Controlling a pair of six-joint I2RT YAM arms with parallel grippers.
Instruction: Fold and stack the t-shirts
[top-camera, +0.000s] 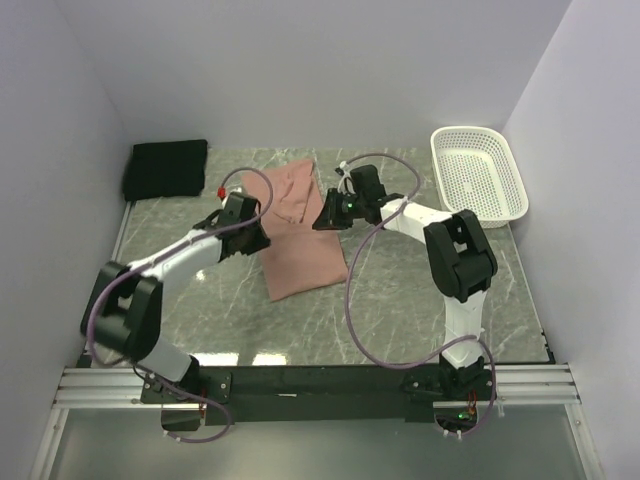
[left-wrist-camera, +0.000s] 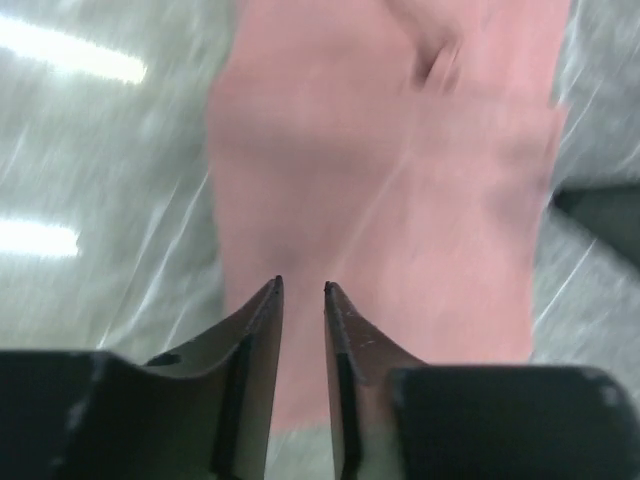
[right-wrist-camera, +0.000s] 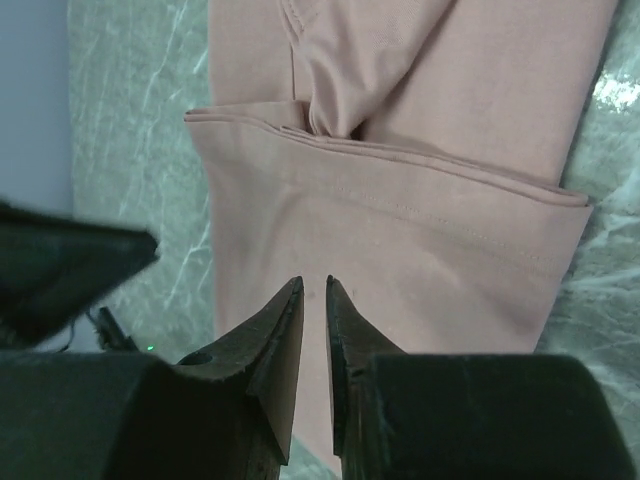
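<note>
While the pink t-shirt (top-camera: 302, 240) lies as a long strip mid-frame on the bench (top-camera: 420, 300), black t-shirt (top-camera: 166, 168) at upper left, left end effector (left-wrist-camera: 301, 290) and right end effector (right-wrist-camera: 315, 285) hover slightly parted, empty; matched hem grips should fold it squarely

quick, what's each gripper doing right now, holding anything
Left gripper: slightly open, holding nothing, over the pink shirt.
Right gripper: slightly open, holding nothing, over the same shirt.

Two t-shirts: pink t-shirt (top-camera: 305, 255), black t-shirt (top-camera: 167, 168). One white mesh basket (top-camera: 478, 175). Two arms: left arm (top-camera: 175, 258), right arm (top-camera: 455, 255). One worktop (top-camera: 250, 320).
</note>
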